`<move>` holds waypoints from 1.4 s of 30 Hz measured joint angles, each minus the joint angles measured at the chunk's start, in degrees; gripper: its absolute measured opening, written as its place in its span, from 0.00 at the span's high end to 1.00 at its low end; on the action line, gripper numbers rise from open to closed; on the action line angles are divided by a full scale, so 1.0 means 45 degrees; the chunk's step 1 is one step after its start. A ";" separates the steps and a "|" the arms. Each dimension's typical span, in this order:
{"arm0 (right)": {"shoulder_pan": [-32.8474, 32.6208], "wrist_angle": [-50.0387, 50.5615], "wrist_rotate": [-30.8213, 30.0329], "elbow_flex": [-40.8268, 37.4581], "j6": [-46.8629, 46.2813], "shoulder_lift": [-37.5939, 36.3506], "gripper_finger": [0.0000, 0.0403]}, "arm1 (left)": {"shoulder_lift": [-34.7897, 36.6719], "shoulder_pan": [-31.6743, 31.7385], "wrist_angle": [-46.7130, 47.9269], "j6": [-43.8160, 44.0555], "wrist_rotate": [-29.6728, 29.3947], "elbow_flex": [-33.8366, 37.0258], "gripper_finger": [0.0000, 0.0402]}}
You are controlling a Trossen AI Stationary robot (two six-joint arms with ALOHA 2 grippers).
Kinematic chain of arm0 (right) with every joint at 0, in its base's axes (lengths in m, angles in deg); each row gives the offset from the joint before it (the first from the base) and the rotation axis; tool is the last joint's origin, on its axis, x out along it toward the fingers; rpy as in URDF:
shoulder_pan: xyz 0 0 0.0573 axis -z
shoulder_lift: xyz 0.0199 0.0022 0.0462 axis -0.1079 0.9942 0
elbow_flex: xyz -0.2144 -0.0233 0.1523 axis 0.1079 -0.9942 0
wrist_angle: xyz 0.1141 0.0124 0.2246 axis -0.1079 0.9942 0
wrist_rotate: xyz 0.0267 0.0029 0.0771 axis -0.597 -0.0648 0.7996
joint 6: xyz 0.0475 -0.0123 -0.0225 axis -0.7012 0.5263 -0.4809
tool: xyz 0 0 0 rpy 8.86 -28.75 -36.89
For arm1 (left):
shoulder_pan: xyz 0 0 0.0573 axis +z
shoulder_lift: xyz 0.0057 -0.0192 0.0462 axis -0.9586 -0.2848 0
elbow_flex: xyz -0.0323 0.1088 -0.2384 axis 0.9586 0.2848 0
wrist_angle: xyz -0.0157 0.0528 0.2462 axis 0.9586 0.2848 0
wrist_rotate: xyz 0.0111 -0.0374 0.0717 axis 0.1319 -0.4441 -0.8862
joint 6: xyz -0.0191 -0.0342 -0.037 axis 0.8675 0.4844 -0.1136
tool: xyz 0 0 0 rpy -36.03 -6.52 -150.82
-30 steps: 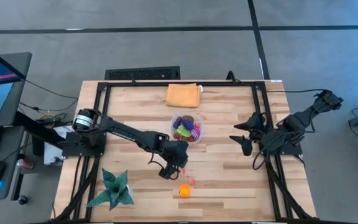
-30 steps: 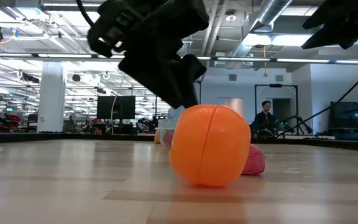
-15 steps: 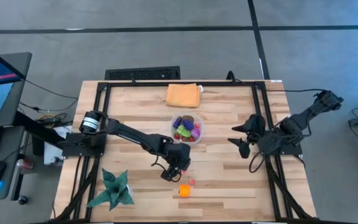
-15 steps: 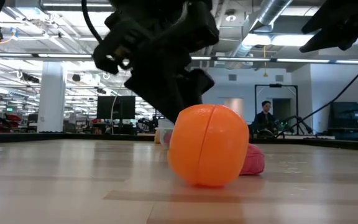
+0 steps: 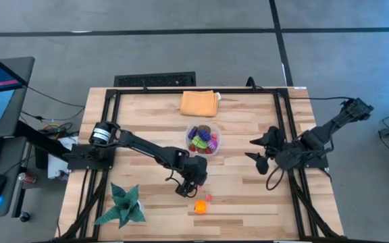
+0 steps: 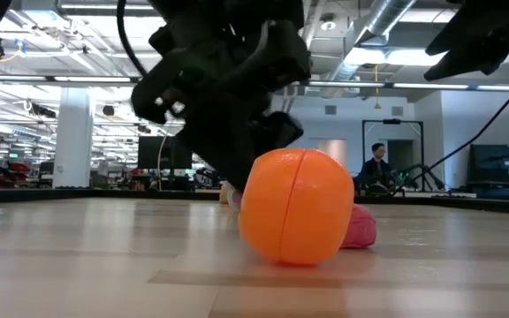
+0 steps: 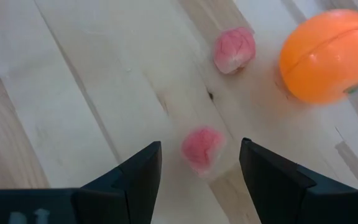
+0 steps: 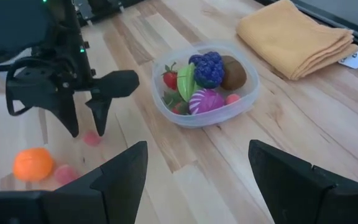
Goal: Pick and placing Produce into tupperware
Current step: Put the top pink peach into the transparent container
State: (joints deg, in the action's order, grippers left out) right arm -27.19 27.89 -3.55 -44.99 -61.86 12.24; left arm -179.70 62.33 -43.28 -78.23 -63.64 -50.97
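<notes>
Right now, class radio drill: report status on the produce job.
Left gripper open, fingers straddling a pink piece. Right gripper open, waiting aside. Tupperware part-filled; orange fruit and another pink piece loose. Nothing blocking.

Between the left gripper's [image 7: 201, 177] spread jaws lies one small pink berry-like piece [image 7: 202, 148], bare wooden tabletop [image 7: 92, 93] on either side of it. Ahead of the jaws, a second pink piece [image 7: 234, 50] and a round orange toy fruit [image 7: 328, 56] lie clear of the grasp.

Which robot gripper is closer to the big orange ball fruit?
Left. The left gripper hovers right beside the orange fruit; the right gripper waits far off by the table's right side.
</notes>
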 joint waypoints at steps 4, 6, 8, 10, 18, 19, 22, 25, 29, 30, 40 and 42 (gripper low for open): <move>0.0000 -0.0008 0.0000 0.0000 -0.0010 0.0044 0.25 | -0.0311 -0.0104 -0.0162 0.0039 0.0000 -0.0001 0.49; 0.0000 -0.0050 0.0005 0.0000 -0.0010 0.0052 0.25 | -0.0399 -0.0161 -0.0135 0.0041 -0.0029 -0.0004 0.49; -0.0006 -0.0098 0.0005 0.0000 -0.0015 0.0047 0.25 | -0.0468 -0.0194 -0.0318 0.0171 -0.0027 0.0003 0.49; -0.0070 -0.0138 -0.0003 0.0000 -0.0019 0.0047 0.25 | -0.0475 -0.0192 -0.0310 0.0235 -0.0058 0.0003 0.49; -0.0078 -0.0146 0.0000 0.0000 -0.0024 0.0042 0.25 | -0.0475 -0.0182 -0.0605 0.0335 -0.0233 0.0003 0.53; -0.0078 -0.0139 0.0000 0.0000 -0.0024 0.0047 0.25 | -0.0475 -0.0182 -0.0605 0.0337 -0.0233 0.0003 0.56; -0.0078 -0.0135 0.0000 0.0000 -0.0024 0.0047 0.25 | -0.0475 -0.0182 -0.0589 0.0329 -0.0219 0.0003 0.63; -0.0078 -0.0136 0.0000 0.0000 -0.0024 0.0047 0.25 | -0.0475 -0.0182 -0.0552 0.0291 -0.0189 0.0003 0.70; -0.0078 -0.0133 0.0000 0.0000 -0.0023 0.0047 0.25 | -0.0475 -0.0182 -0.0552 0.0240 -0.0185 0.0003 0.76; -0.0078 -0.0131 0.0000 0.0000 -0.0024 0.0047 0.25 | -0.0475 -0.0182 -0.0552 0.0236 -0.0185 0.0003 0.77; -0.0078 -0.0131 0.0000 0.0000 -0.0023 0.0047 0.25 | -0.0398 0.0118 -0.0499 0.0429 -0.0368 0.0003 0.78; -0.0078 -0.0131 0.0000 0.0000 -0.0021 0.0047 0.25 | -0.0217 0.0241 -0.0500 0.0533 -0.0484 0.0003 0.78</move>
State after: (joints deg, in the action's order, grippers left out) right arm -27.54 27.30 -3.55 -44.99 -61.95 12.45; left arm -180.67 63.41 -45.52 -75.83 -65.82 -50.96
